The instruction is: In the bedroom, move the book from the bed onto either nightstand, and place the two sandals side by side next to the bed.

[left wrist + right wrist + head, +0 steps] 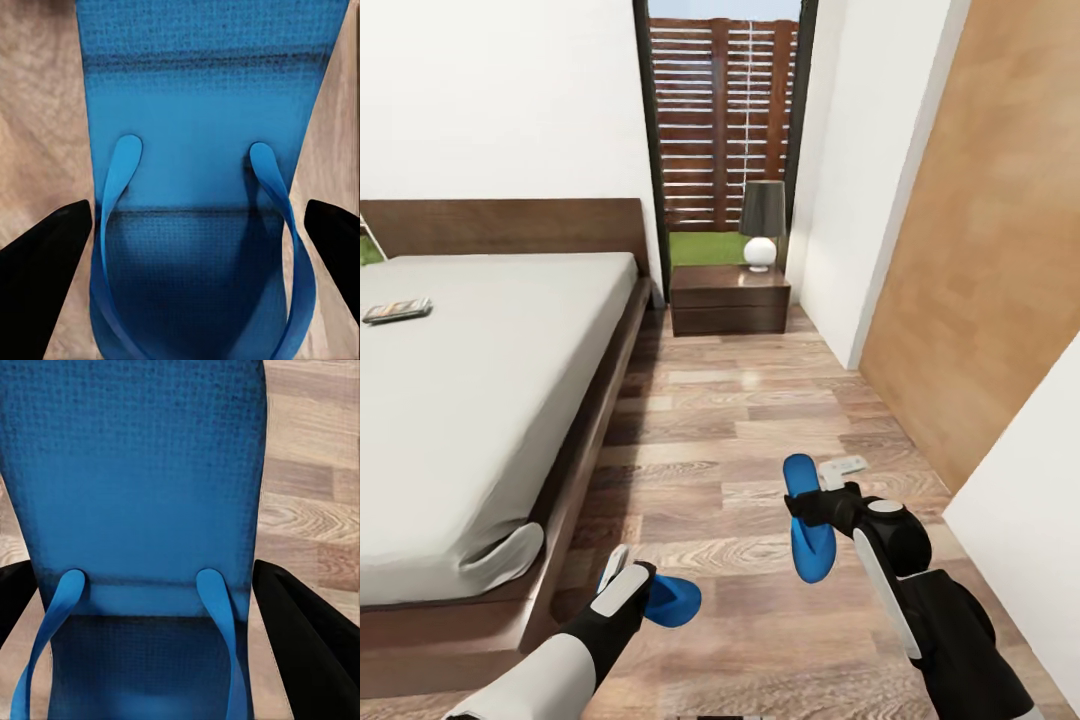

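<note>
Left gripper (643, 588) clamped on one blue sandal (672, 600), held low over the plank floor (760, 420) just off the bed's (480, 380) near corner. Right gripper (822, 505) gripping the other sandal (807, 515), held well off to the right, sole tilted up. Fingers (41, 262) pressed against both sides of the sole in each wrist view. Book (397, 310) lying on the mattress, far left. Nightstand (729, 298) beyond, by the window, lamp (762, 223) on top.

Even, bright render; wrist views perhaps slightly soft.
</note>
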You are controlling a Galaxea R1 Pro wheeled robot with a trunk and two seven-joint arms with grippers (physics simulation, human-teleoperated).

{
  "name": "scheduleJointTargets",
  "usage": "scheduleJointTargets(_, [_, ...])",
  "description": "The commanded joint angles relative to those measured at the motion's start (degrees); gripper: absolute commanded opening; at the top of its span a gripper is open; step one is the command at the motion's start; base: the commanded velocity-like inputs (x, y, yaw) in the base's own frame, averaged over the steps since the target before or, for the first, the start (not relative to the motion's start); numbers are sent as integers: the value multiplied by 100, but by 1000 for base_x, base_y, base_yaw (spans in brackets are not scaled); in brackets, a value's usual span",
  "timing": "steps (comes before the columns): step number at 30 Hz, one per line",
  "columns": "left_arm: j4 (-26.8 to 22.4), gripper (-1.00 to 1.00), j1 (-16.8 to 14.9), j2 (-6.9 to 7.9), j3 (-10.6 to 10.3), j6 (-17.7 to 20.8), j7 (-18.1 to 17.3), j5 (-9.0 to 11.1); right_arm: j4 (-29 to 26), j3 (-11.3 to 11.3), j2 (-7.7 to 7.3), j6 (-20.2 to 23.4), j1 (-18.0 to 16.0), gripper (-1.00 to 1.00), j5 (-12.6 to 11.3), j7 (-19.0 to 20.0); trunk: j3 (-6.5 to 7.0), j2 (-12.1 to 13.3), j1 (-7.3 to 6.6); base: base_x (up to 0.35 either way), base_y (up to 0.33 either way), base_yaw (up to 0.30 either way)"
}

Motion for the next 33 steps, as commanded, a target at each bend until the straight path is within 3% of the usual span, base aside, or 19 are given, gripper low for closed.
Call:
scheduleJointTargets(1, [2,-100,-5,5,-51,-35,19,50,-6,7,-5,22,-2,-100,-26,-7,-5,-2,1,260,-230,280])
scheduleJointTargets(19, [13,-100,-7,17,-40,-38,83,75,-6,17,-3,22,-2,-100,-27,-7,-5,-2,1,229,-200,280])
scheduleJointTargets(25, [13,-100,-9,35,-41,-17,362,57,-6,19,2,23,4,-100,-28,-5,-5,-2,1,32,-26,202])
scheduleJointTargets(33, [-68,-100,-14,41,-46,19,1041,75,-6,8,3,34,0,-100,-23,-7,-5,-2,1,5,-4,34])
